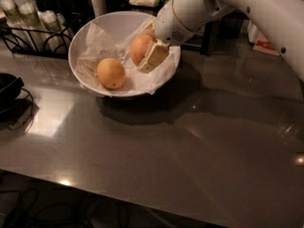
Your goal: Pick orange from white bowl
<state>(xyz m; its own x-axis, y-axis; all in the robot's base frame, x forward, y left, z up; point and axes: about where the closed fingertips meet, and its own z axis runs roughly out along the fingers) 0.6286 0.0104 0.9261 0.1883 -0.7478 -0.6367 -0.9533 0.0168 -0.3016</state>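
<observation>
The orange [137, 47], with deeper pinkish-orange skin, is at the right side of the white bowl [76, 44], over its crinkled white paper. My gripper [146, 51] reaches in from the upper right on a white arm and is shut on the orange. One cream finger [153, 57] lies across its front right side, and the other is behind it. A more yellow-orange fruit [111, 73] lies apart in the bowl's left front part.
The bowl stands on a dark glossy table [190, 141]. A black wire rack with bottles [28, 23] is at the back left. A black object with a cable [7, 89] sits at the left edge. Containers and a white cup [98, 0] stand behind the bowl.
</observation>
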